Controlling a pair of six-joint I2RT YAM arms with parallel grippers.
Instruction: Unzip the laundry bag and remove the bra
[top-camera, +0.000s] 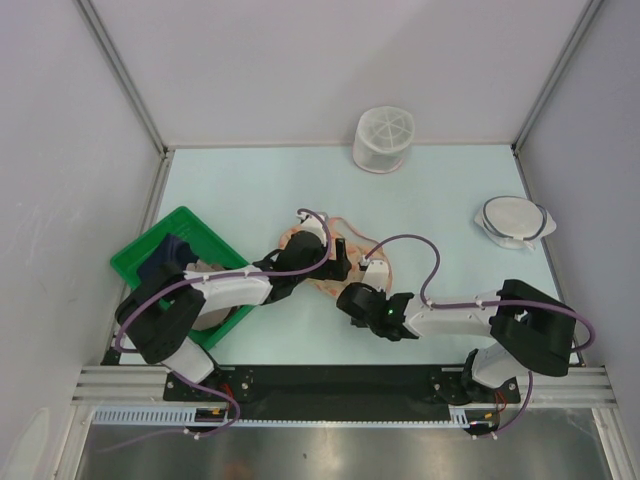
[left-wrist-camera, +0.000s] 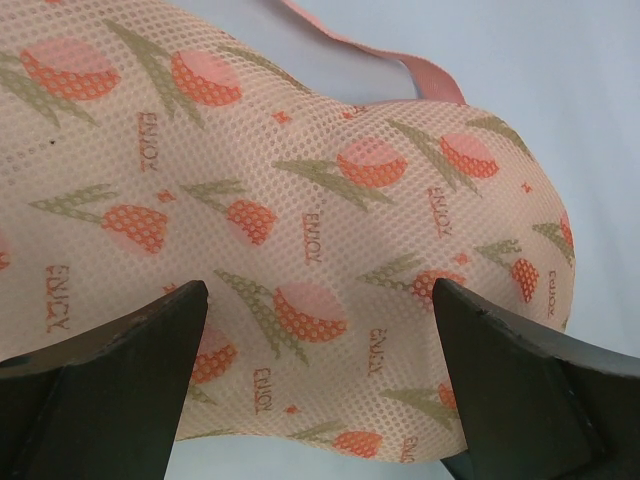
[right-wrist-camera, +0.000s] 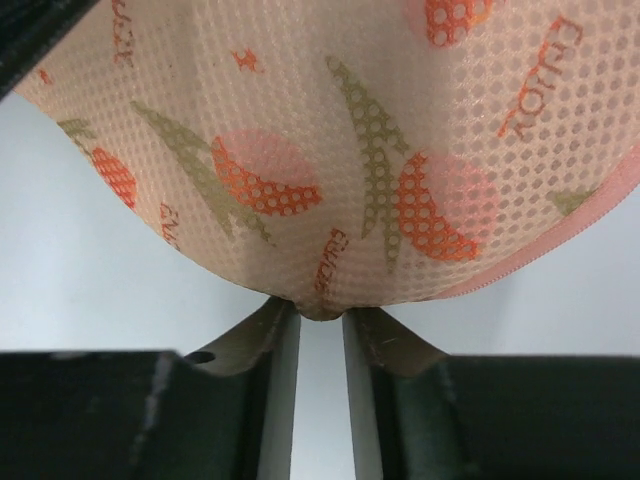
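The laundry bag, a peach mesh pouch with orange-red print and pink zip edging, lies mid-table and is mostly covered by both grippers. My left gripper is over it, open wide, and its fingertips straddle the printed mesh. My right gripper is at the bag's near edge. It is shut on a small fold of the mesh just beside the pink zip edging. The bra is hidden.
A green tray at the left holds a dark navy cloth and a tan cloth. A white mesh cylinder stands at the back. A flat round white mesh disc lies at the right.
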